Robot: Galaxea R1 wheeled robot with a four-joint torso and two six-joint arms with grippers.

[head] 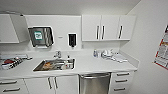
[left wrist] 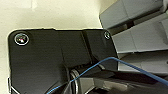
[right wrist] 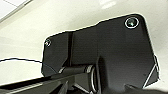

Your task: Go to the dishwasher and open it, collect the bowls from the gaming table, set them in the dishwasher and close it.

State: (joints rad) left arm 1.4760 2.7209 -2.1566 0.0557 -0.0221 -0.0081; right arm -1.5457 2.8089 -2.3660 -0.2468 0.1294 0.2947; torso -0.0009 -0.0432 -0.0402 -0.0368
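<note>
The dishwasher (head: 94, 83) stands under the white counter in the head view, low and a little right of centre. Its brushed steel door is closed, with a horizontal bar handle (head: 95, 76) across the top. The gaming table and the bowls are out of view. Both wrist views look past the robot's own dark plate at pale floor.
A steel sink (head: 55, 64) with a tap sits in the counter left of the dishwasher. White drawers (head: 121, 81) flank it on the right, cabinet doors (head: 52, 83) on the left. Small items (head: 110, 55) stand at the counter's back right. A wall with a poster (head: 162, 52) closes the right side.
</note>
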